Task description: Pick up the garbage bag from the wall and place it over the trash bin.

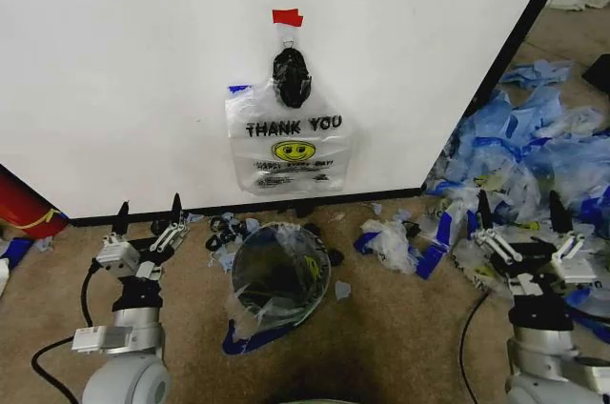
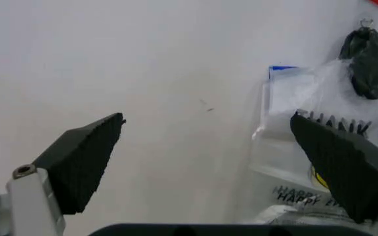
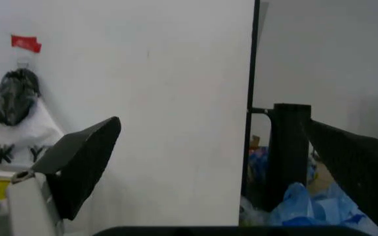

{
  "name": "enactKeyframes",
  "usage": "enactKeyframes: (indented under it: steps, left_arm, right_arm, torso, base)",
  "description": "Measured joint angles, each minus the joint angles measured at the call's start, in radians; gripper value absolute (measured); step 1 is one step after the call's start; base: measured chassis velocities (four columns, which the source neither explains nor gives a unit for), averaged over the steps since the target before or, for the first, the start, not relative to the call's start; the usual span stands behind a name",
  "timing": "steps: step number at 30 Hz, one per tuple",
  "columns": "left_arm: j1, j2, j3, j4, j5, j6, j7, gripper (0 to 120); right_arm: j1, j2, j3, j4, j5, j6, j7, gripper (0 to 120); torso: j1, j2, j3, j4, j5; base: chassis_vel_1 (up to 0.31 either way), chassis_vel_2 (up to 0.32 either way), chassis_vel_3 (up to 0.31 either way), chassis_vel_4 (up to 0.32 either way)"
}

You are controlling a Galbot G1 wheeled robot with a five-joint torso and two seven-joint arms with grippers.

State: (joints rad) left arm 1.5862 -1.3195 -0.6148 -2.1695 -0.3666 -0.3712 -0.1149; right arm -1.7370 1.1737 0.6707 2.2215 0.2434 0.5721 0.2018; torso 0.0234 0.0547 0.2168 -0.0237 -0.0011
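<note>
Head view: left gripper (image 1: 148, 216) and right gripper (image 1: 521, 211) raised, both spread. Small round black trash bin (image 1: 280, 275) between them, seemingly already lined. Clear "THANK YOU" garbage bag (image 1: 288, 142) hangs on white wall (image 1: 124, 70).
Left wrist: fingers (image 2: 84, 160) apart, bag (image 2: 294, 128) ahead.
Right wrist: fingers (image 3: 84, 157) apart, facing wall (image 3: 163, 98).

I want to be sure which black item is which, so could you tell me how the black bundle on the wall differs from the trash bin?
The black bundle hangs on the wall under red tape, above the garbage bag; the trash bin sits on the carpet below. The bundle is small, crumpled and closed; the bin is wider, round and open-topped, with clear plastic over it. Both are black.
</note>
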Motion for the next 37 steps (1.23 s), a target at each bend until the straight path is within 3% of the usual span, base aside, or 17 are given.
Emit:
enactKeyframes:
  steps: [37]
  left_arm:
    - [-0.003,0.002,0.001,0.011,-0.004,0.003,0.001,100]
  right_arm:
    - [0.011,0.027,-0.031,-0.054,-0.038,0.007,0.01,100]
  torso:
    - [0.0,0.0,0.0,0.0,-0.0001]
  base:
    - [0.0,0.0,0.0,0.0]
